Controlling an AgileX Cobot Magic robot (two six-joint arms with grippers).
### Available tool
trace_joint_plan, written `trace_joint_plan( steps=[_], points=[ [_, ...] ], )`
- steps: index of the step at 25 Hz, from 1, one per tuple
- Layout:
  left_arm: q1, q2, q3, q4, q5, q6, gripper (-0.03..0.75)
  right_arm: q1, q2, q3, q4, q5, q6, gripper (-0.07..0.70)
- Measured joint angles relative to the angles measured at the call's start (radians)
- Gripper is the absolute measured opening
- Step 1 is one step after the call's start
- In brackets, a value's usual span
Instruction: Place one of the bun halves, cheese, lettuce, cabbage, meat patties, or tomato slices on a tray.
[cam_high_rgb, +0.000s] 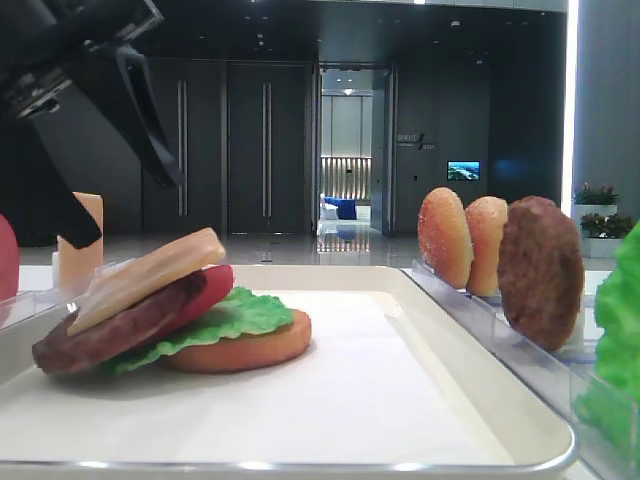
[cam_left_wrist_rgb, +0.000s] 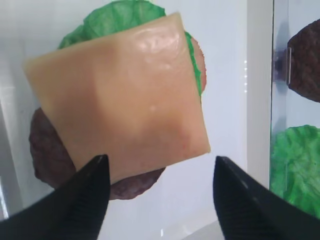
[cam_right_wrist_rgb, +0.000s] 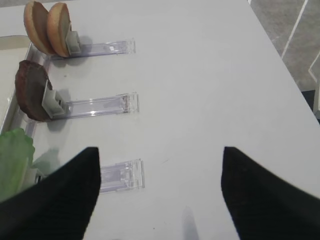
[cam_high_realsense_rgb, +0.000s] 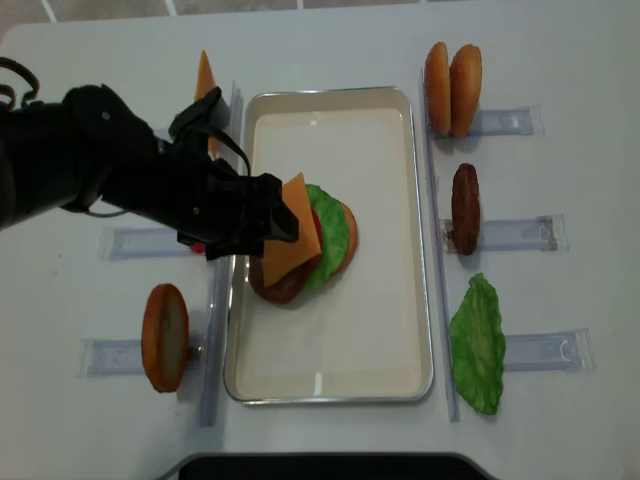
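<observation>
Pale yellow-orange square cheese slice (cam_left_wrist_rgb: 120, 95) tops the stack on the cream-white rectangular tray (cam_high_realsense_rgb: 378, 330); left claw (cam_left_wrist_rgb: 157, 195) above, jaws wide, empty.

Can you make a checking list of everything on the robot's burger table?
Surface: white table, looks clean.
Job's things: cheese tilted atop a patty, tomato, lettuce and bun stack on the tray.
Clutter: spare buns, patty and lettuce leaf at clear racks.
Claws: left claw open above the cheese; right claw open over bare table.
Cables: one black loop at the left arm's edge.
Surroundings: dark hall with doors.
</observation>
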Motion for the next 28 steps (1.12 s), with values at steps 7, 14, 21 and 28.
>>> trace_joint_plan(
  steps=[7,14,21,28],
  points=[
    [0.0,-0.003,-0.157,0.267,0.156,-0.205,0.492,0.0,0.0,0.0,0.0,0.0,0.0,0.485],
    [0.001,-0.003,-0.435,0.709,0.394,-0.533,0.492,0.0,0.0,0.0,0.0,0.0,0.0,0.485],
    [0.002,-0.003,-0.582,0.832,0.534,-0.597,0.492,0.0,0.0,0.0,0.0,0.0,0.0,0.485],
    [0.054,-0.003,-0.584,1.001,0.604,-0.607,0.492,0.0,0.0,0.0,0.0,0.0,0.0,0.485]
  ],
)
